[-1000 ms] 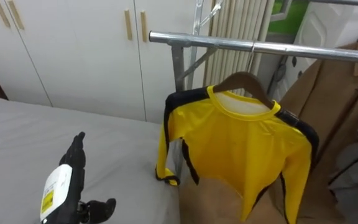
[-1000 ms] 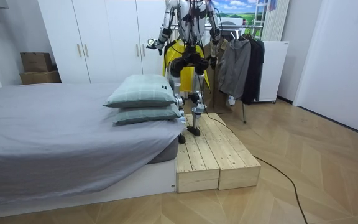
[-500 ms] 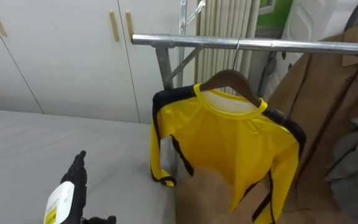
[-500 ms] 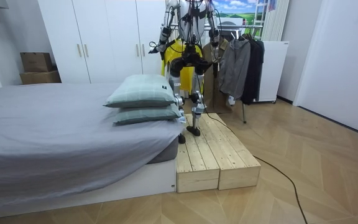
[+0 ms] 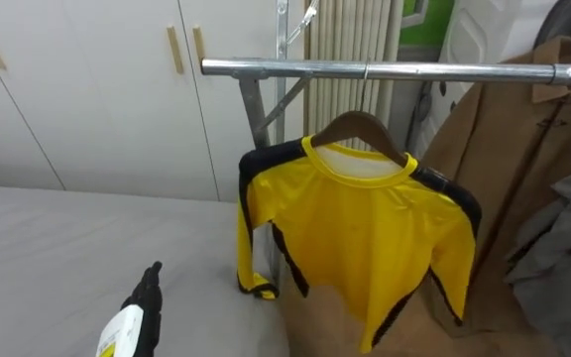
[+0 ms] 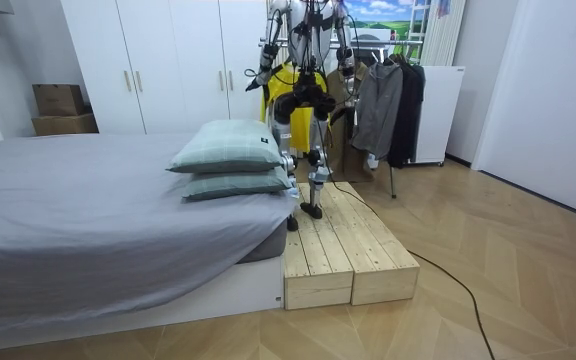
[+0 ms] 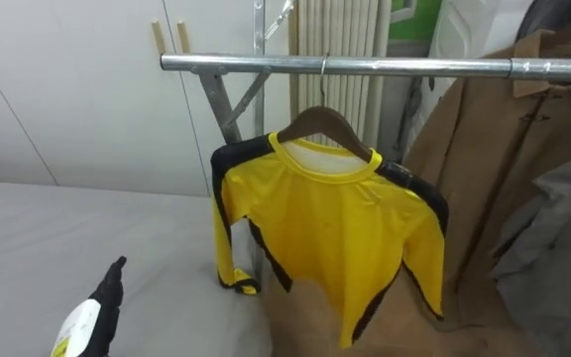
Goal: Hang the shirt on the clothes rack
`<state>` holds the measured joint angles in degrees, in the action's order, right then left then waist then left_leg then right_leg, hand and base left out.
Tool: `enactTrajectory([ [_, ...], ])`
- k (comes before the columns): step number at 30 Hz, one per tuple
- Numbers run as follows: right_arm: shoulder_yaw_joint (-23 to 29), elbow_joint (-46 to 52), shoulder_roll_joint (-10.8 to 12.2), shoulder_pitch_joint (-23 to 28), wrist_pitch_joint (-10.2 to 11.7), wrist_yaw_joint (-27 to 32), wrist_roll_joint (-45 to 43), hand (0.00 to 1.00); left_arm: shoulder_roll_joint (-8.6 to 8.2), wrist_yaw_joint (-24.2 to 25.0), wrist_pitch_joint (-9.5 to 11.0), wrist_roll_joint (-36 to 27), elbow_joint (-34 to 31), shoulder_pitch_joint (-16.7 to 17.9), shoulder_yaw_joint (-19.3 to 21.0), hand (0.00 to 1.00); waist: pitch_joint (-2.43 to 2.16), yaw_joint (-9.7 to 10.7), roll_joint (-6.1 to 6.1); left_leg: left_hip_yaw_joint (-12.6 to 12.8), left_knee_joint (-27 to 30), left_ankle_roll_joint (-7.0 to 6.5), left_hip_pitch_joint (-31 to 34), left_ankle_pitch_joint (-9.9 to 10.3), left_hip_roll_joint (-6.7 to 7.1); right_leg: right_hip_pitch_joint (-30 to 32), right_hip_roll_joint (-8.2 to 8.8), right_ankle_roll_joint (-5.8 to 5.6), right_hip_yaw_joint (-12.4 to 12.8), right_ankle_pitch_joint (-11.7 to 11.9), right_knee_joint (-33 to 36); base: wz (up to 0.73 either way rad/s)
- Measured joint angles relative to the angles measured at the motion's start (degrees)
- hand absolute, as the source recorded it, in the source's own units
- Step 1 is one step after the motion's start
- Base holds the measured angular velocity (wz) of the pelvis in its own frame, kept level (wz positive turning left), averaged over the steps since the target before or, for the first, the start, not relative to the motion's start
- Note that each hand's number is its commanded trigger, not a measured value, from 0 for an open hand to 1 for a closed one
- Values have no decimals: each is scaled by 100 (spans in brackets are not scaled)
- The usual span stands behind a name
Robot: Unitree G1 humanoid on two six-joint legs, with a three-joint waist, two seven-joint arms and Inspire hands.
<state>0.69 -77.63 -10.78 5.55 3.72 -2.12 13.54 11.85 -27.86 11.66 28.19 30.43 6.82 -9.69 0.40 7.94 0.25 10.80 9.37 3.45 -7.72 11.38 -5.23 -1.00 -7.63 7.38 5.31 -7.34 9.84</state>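
Hanging from a brown wooden hanger (image 5: 365, 121) on the silver metal rail (image 5: 295, 67), the yellow black-trimmed shirt (image 5: 365, 228) is seen; the left hand (image 5: 147, 296) is held straight-fingered, empty, over the grey bed (image 5: 48, 248).

Shirt (image 5: 365, 238) yellow, black shoulders, black sleeve trim. Hanger (image 5: 360, 126) brown wood. Rail (image 5: 266, 67) silver. Coat (image 5: 523, 149) tan. Bed (image 5: 67, 248) grey. Wardrobe (image 5: 87, 89) white, handles (image 5: 173, 50) light wood. Pillows (image 6: 230, 147) pale green, faint check. Left hand (image 5: 150, 288) black.
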Motion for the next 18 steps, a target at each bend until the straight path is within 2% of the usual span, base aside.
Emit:
enactTrajectory([
  [8, -45, -30, 3, -117, -23, -58, 1, 0, 5, 3, -19, -41, 1, -56, 43, 0, 15, -36, -18, -31, 51, 0, 7, -1, -8, 6, -5, 34, 1, -30, 28, 0],
  [12, -65, -22, 9, -243, -24, -63, 20, 0, 5, 119, -21, 15, -1, -46, 53, 0, 22, -128, -45, -41, 81, 0, -3, -1, -23, 9, -21, 71, 2, -70, 84, 0],
  [15, -166, -22, 13, -279, -23, -84, 19, 0, 7, 188, -20, 33, 46, -45, 55, 0, 14, -208, -82, -223, 149, 0, 43, -1, -31, -10, -22, 111, -57, -95, 81, 10],
  [18, -227, -19, 21, -312, -23, -191, 25, 0, 4, 255, -49, 77, 113, -23, 53, 0, 6, -234, -66, -342, 192, 0, 120, -1, -45, -6, -33, 136, -108, -96, 84, 12],
])
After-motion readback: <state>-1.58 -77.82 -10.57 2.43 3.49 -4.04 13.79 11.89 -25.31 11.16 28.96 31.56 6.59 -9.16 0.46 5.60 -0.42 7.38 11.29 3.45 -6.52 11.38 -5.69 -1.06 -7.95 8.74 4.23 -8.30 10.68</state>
